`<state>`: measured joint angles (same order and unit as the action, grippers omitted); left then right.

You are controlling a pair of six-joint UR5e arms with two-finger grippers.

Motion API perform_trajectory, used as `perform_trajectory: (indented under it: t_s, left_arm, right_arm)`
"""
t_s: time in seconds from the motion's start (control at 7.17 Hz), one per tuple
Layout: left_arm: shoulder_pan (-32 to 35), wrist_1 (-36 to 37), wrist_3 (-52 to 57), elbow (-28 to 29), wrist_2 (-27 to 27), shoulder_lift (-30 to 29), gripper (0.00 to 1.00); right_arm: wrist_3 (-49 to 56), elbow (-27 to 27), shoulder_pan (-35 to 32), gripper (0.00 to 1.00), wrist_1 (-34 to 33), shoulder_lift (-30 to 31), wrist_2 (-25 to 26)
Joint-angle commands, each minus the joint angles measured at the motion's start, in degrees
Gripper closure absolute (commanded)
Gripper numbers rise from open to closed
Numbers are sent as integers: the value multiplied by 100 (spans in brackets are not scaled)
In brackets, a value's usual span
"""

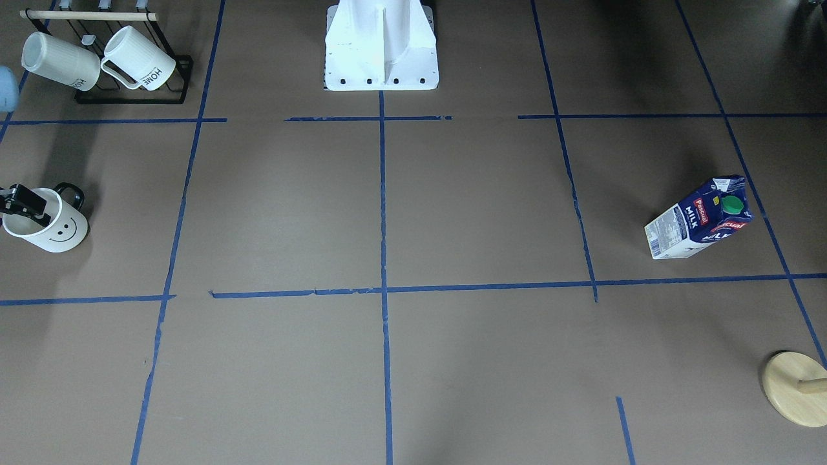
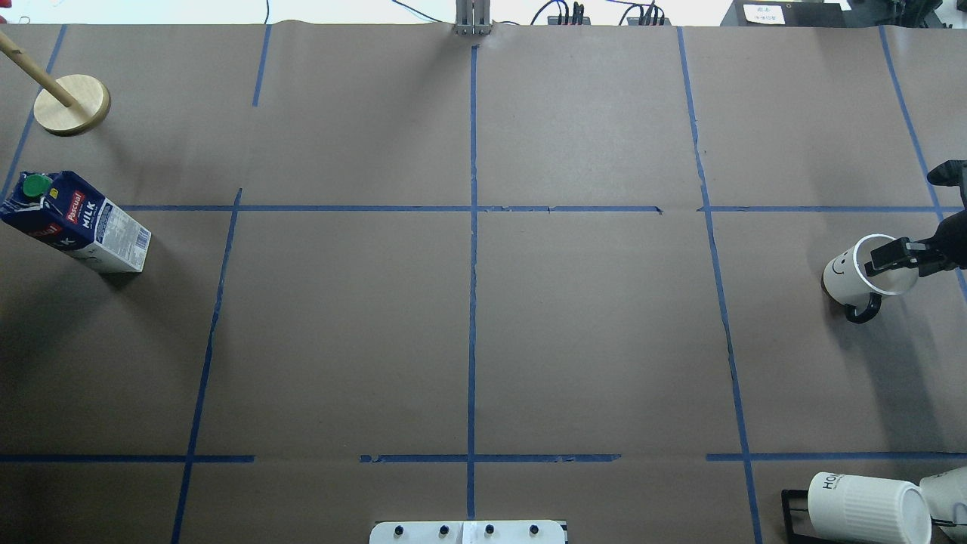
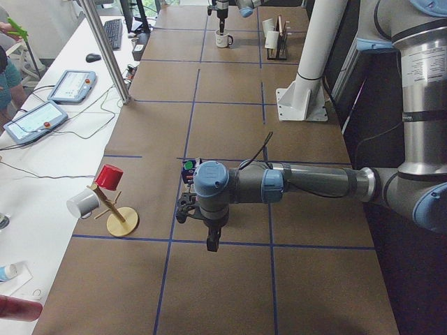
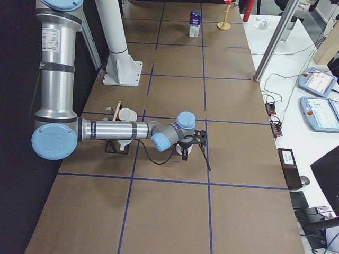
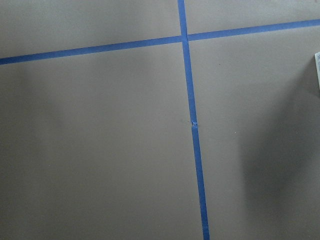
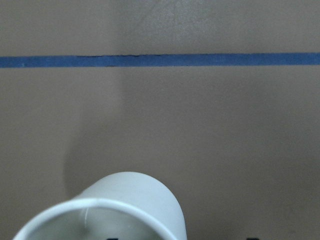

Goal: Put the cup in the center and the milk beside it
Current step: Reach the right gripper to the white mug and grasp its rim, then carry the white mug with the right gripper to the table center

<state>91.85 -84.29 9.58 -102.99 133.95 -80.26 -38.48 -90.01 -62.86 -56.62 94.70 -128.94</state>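
Cup (image 2: 857,273) at the overhead view's three o'clock edge, right gripper (image 2: 895,255) starting to close on its rim (left gripper's state unreadable).

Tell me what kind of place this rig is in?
Likely a robotics lab: a paper-covered table gridded with blue tape, teach pendants on a side bench, and staged props like the cup and milk.

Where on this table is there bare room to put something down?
The whole middle, around the tape crossing, is bare. It is crowded only at the edges: milk and wooden stand on one side, cup and mug rack on the other.
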Motion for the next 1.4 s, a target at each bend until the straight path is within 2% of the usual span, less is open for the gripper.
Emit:
perform_trajectory:
  t_s: [0.0, 0.28, 0.56, 0.84, 0.98, 1.26]
  left_arm:
    - [0, 0, 0, -2, 0, 10, 0]
    - [0, 0, 0, -28, 0, 28, 0]
    - [0, 17, 0, -45, 0, 28, 0]
    - [0, 26, 0, -63, 0, 36, 0]
    - [0, 26, 0, -63, 0, 36, 0]
    - [0, 18, 9, -63, 0, 36, 0]
  right_arm:
    - [-2, -8, 10, 92, 28, -4, -17]
    - [15, -52, 10, 100, 28, -4, -52]
    - [-2, -332, 10, 100, -190, -178, -314]
    - [7, -342, 89, 100, -1012, -1324, -386]
    - [7, -342, 359, 100, -1305, -1905, -308]
    - [24, -255, 1053, 100, -1691, -2829, 261]
